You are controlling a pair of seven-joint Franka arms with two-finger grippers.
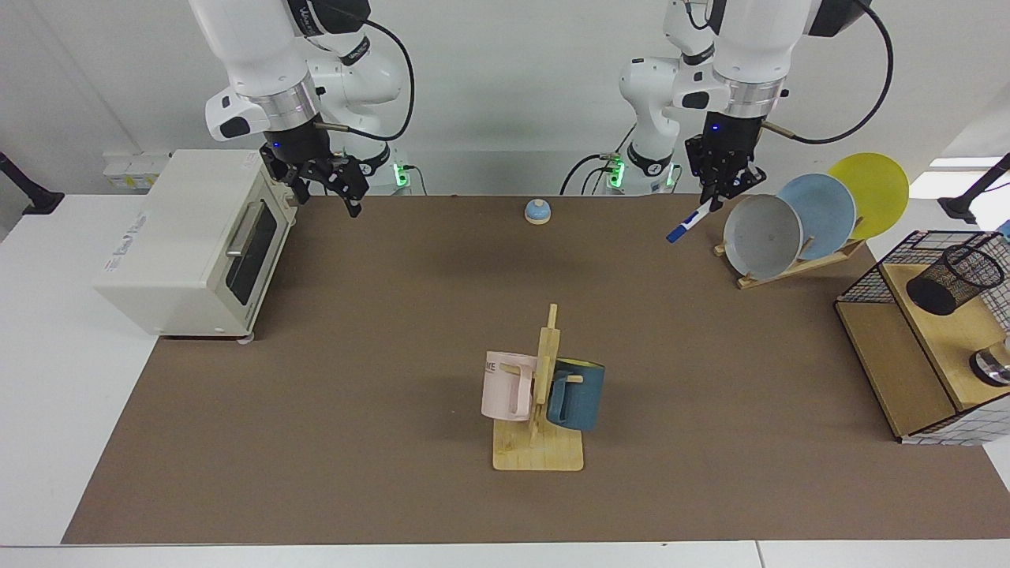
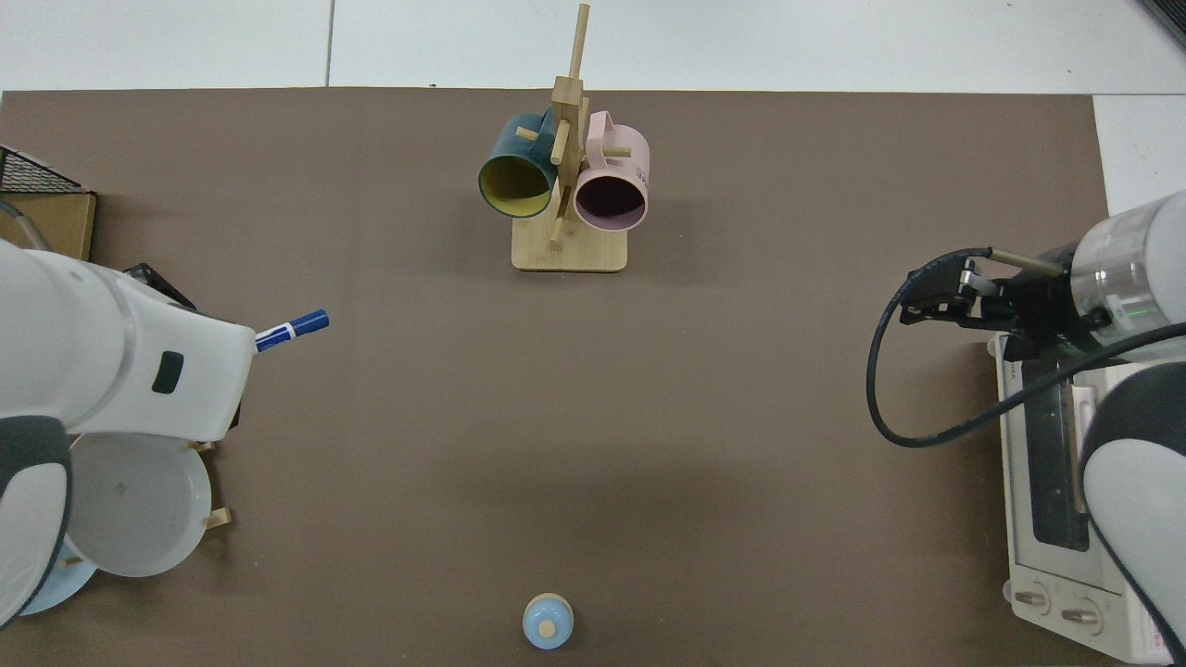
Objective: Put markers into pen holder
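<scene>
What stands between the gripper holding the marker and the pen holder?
In the facing view, the plate rack with its three plates stands between the left gripper, shut on the marker, and the pen holder.

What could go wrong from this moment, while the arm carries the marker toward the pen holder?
1. The left gripper holds the marker near one end, tilted, capped end hanging free; it might slip or swing.
2. The grey plate stands close beside the gripper, so the arm could clip it.
3. The pen holder lies tilted inside the wire basket, so insertion may miss.
</scene>
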